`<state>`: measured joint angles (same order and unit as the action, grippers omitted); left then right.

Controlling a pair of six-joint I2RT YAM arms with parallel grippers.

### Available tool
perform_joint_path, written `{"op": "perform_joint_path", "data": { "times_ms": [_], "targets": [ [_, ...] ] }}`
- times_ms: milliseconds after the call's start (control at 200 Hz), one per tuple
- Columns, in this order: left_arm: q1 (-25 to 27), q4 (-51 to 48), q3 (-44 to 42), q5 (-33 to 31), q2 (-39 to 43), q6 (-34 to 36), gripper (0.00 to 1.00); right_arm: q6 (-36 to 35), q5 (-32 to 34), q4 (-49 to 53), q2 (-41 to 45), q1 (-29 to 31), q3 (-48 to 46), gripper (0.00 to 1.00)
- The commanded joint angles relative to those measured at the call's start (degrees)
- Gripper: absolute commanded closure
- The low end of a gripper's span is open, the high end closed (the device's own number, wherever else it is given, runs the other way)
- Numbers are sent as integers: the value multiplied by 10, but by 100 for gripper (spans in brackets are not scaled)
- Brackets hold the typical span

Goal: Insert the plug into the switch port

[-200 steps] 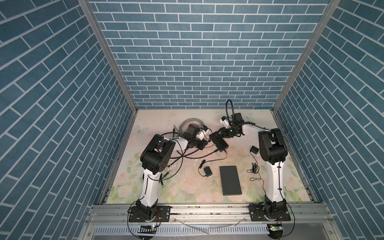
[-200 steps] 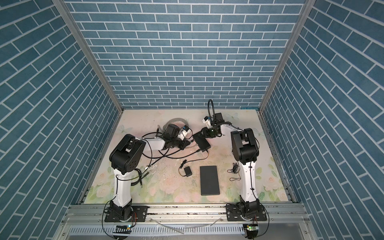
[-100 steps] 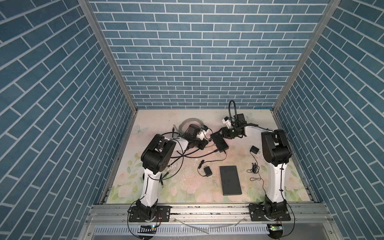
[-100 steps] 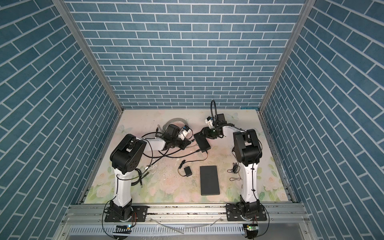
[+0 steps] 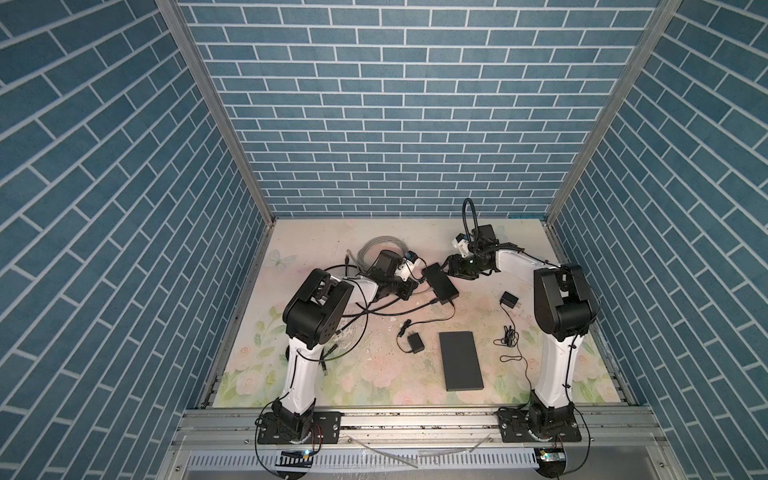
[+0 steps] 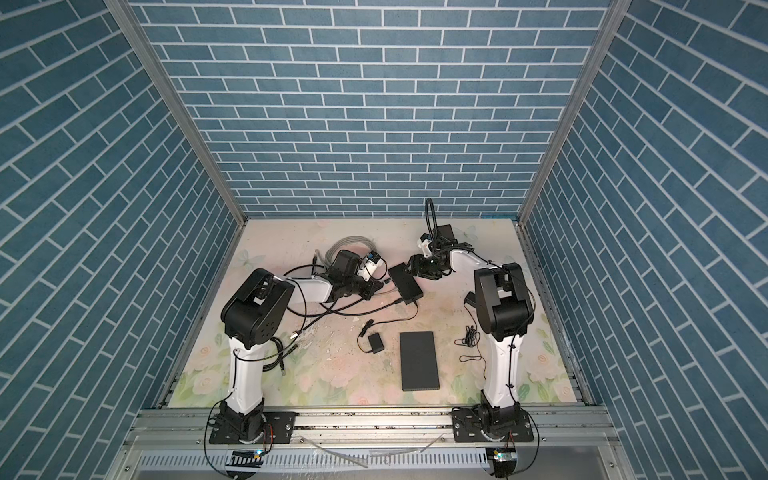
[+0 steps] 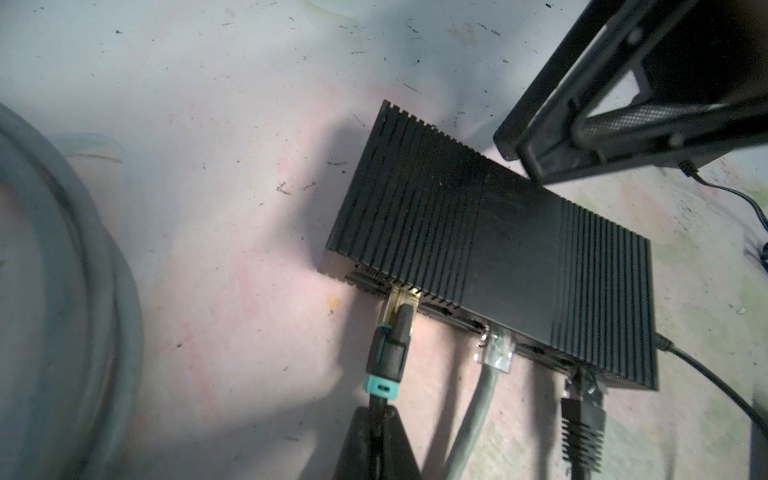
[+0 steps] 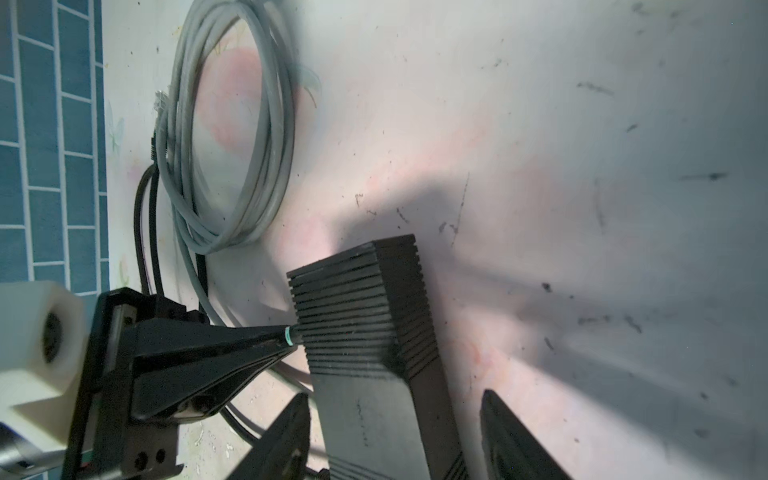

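The switch point(image 5: 442, 283), a single small ribbed black box, lies at the far middle of the table point(image 5: 374, 386), between the two grippers. The left gripper point(image 7: 377, 415) is clamped tight on the black cable just behind the plug point(image 7: 388, 353), a black connector with a teal collar. The plug's metal nose sits in a port toward the far end of the switch's left-facing side; how deep it goes cannot be told. Three connectors stand in that side: this plug, a clear plug point(image 7: 496, 347) on a grey lead, and a black booted plug point(image 7: 582, 407). The right gripper point(image 8: 395, 395) is spread wide, with its two fingers point(image 8: 286, 436) at the right side of the switch. One grey cable coil point(image 5: 370, 249) lies far left. Nearer lie one flat black box point(image 5: 461, 359) and two small black adapters point(image 5: 415, 343), the second adapter point(image 5: 509, 300) to the right.
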<state>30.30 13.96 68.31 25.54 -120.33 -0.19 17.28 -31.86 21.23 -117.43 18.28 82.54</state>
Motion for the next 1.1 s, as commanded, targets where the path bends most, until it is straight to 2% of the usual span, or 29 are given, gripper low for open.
{"op": "perform_joint_path", "data": {
  "times_ms": [0,130,290,505,640,895,1095],
  "targets": [
    [2,1,-6,0,-3,2,99,-35,18,21,-18,18,18,39],
    [2,-3,-1,3,-5,2,99,-55,23,38,-40,27,46,44],
    [2,-1,2,8,-11,0,99,-79,-3,65,-55,37,60,56],
    [3,8,-2,5,-16,-4,99,-99,-102,83,-93,42,53,59],
    [3,-6,11,6,-23,-1,99,-111,-135,86,-104,51,49,61],
    [5,-16,31,7,-38,5,99,-124,-158,97,-114,66,50,63],
    [5,-39,43,30,-40,26,99,-165,-129,139,-126,67,63,62]
  ]
}}
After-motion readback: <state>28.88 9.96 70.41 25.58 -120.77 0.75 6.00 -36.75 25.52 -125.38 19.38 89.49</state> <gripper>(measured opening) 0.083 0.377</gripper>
